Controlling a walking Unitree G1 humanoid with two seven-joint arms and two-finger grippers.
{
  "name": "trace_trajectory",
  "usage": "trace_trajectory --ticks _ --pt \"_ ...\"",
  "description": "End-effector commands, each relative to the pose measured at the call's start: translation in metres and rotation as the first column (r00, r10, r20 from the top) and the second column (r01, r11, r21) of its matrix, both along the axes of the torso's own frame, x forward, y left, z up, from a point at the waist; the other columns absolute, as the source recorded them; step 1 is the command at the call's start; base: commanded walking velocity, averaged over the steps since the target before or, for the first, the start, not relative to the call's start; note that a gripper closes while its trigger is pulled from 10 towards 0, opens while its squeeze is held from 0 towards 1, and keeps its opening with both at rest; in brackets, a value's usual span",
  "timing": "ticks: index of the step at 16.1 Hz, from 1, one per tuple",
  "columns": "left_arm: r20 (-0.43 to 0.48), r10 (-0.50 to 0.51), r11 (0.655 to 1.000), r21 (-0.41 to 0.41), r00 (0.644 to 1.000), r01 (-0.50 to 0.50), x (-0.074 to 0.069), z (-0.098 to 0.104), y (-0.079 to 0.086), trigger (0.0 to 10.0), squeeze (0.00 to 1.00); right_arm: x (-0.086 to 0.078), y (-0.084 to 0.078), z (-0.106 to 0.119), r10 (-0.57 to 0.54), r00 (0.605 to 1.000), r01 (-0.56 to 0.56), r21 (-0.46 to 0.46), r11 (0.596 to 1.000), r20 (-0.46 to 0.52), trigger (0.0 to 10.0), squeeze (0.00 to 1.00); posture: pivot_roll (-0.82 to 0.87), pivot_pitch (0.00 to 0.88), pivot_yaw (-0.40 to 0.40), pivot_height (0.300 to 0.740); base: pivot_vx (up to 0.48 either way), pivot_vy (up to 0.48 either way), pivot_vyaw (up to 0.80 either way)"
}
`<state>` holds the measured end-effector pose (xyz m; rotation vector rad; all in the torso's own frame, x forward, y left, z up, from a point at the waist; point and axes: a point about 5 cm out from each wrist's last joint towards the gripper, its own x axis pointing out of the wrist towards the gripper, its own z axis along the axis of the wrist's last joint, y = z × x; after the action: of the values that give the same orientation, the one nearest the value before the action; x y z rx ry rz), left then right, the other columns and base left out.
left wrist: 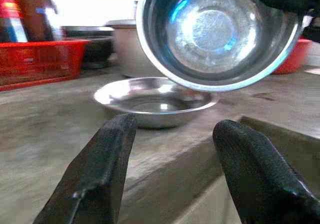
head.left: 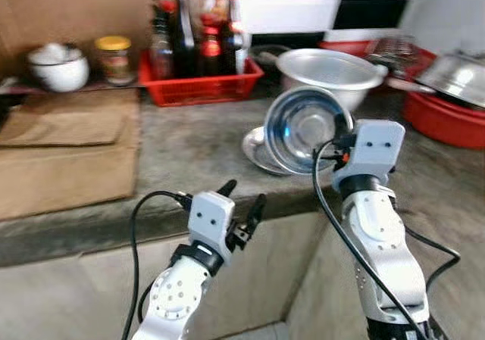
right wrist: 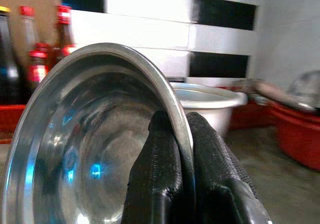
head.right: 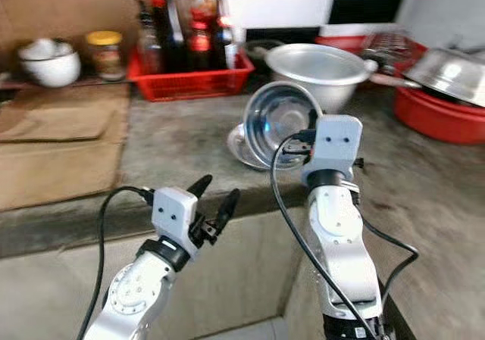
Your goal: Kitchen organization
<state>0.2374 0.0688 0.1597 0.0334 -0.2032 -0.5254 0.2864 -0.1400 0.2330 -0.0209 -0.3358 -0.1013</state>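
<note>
Your right gripper (right wrist: 176, 159) pinched the steel bowl (head.left: 305, 128) by its rim, tilted above the shallow dish (left wrist: 150, 99). Your left gripper (head.left: 241, 204) hung spread and empty, short of the counter edge (head.left: 151, 219).

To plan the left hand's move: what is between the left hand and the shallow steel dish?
Bare counter lies between the open left hand and the dish, in the left wrist view.

Right gripper (head.right: 312, 145) lifts steel bowl (head.right: 279, 124) tilted above plate (head.right: 241, 149); left gripper (head.right: 214, 198) fingers spread.
</note>
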Motion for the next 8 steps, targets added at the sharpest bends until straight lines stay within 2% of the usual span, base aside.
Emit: trace_trajectory --ticks 1,4,7,8 --pt "0.002 -0.014 1.0 0.001 1.0 0.014 -0.0005 -0.0008 0.0 10.0 0.0 -0.0008 -0.0022 -0.0009 -0.009 1.0 0.009 0.004 1.0 0.012 10.0 0.0 0.06 0.0 -0.065 0.74 0.0 0.465 -0.8" --pt "0.002 -0.026 1.0 0.005 1.0 0.026 -0.0002 -0.0017 -0.0017 10.0 0.0 -0.0016 -0.0035 -0.0042 -0.017 1.0 0.017 0.013 1.0 0.003 10.0 0.0 0.05 0.0 -0.059 0.74 0.0 0.0 -0.78" --pt "0.002 -0.034 0.999 0.011 0.999 0.034 0.0007 -0.0012 -0.0021 10.0 0.0 -0.0024 -0.0049 -0.0055 -0.03 1.0 0.03 0.011 0.999 0.002 10.0 0.0 0.05 0.0 -0.055 0.74 0.0 0.4 -0.78" --pt "0.005 -0.035 0.999 0.007 0.999 0.035 0.0007 -0.0013 -0.0024 10.0 0.0 -0.0025 -0.0054 -0.0058 -0.034 0.999 0.034 0.014 0.999 0.0 10.0 0.0 0.05 0.0 -0.051 0.74 0.0 0.0 -0.77"
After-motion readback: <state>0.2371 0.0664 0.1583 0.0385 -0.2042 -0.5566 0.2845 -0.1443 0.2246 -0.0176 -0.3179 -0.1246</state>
